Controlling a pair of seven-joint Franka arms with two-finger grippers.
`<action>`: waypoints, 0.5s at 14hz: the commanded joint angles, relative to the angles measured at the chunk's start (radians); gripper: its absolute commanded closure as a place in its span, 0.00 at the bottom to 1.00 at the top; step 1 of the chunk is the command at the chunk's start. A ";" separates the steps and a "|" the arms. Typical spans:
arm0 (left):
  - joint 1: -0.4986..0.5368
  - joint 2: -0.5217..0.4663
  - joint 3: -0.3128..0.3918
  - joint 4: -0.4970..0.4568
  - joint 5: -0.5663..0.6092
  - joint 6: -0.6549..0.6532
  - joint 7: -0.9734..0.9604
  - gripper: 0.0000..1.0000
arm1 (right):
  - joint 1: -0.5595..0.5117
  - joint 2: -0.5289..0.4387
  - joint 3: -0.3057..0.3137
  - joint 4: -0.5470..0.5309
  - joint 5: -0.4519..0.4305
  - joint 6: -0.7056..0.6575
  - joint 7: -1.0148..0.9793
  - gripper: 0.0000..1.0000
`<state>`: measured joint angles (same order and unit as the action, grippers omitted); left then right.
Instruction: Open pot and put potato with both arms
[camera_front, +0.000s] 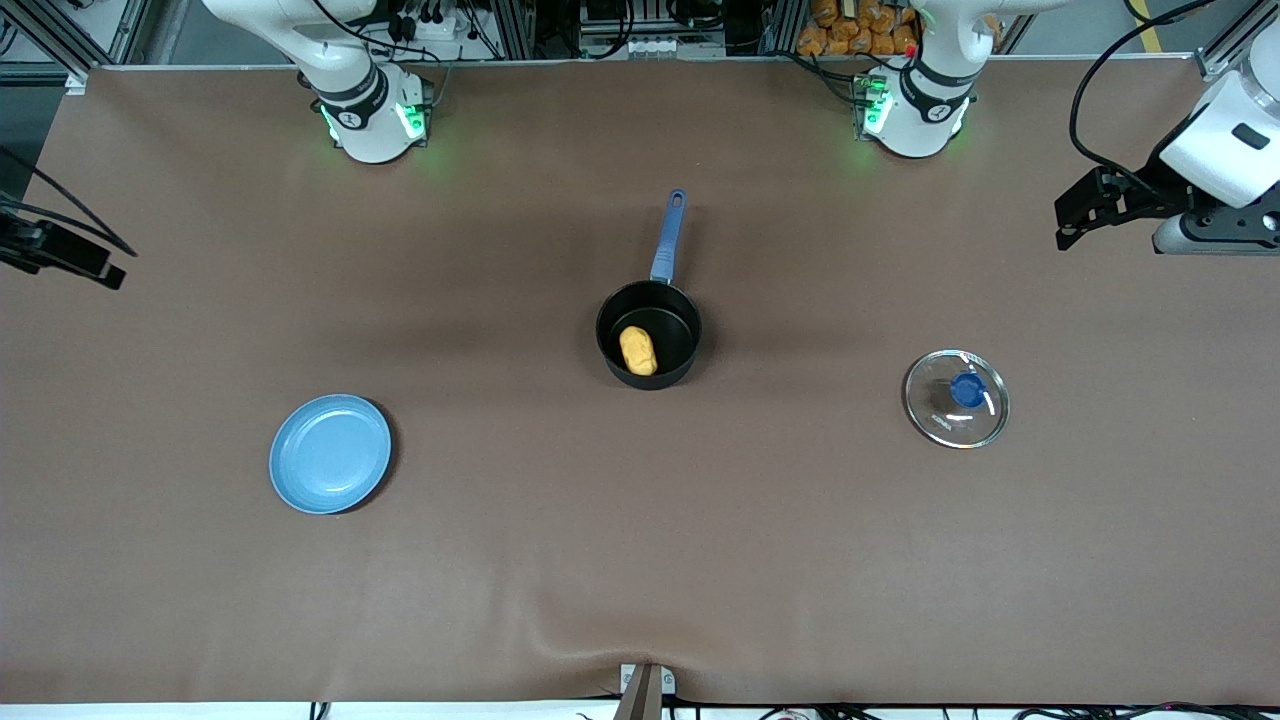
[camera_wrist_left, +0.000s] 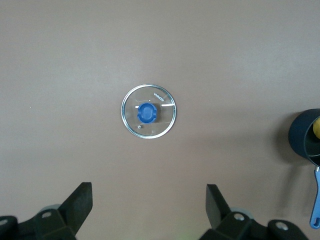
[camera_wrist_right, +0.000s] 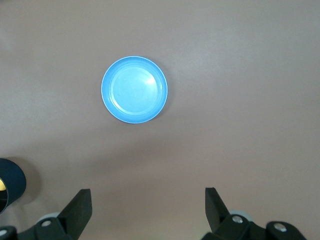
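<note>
Both hands are hanging with fingers spread wide and holding nothing: the left hand (camera_wrist_left: 148, 212) is waiting high over the left arm's end of the tabletop (camera_front: 640, 560), and the right hand (camera_wrist_right: 147, 212) is hanging over the right arm's end. The pot (camera_front: 648, 334) is standing uncovered mid-tabletop, its blue handle (camera_front: 668, 236) pointing toward the robots' bases, and the potato (camera_front: 638, 350) is lying inside it, long axis roughly in line with that handle. The lid (camera_front: 956, 398) is lying knob-up toward the left arm's end, and the plate (camera_front: 330, 453) is lying toward the right arm's end.
</note>
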<state>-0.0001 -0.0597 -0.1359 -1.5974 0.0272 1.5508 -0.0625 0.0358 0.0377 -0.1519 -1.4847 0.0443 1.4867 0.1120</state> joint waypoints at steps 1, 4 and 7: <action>-0.006 -0.019 0.009 -0.003 -0.023 -0.043 0.000 0.00 | -0.010 0.004 0.011 0.034 0.025 -0.023 -0.003 0.00; -0.006 -0.011 0.009 -0.003 -0.029 -0.043 -0.025 0.00 | -0.007 -0.002 0.012 0.034 0.025 -0.028 -0.003 0.00; -0.006 -0.008 0.010 -0.001 -0.050 -0.038 -0.031 0.00 | -0.008 -0.005 0.012 0.034 0.025 -0.028 -0.003 0.00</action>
<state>-0.0005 -0.0601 -0.1356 -1.5987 0.0018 1.5227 -0.0821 0.0357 0.0377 -0.1446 -1.4671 0.0509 1.4771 0.1120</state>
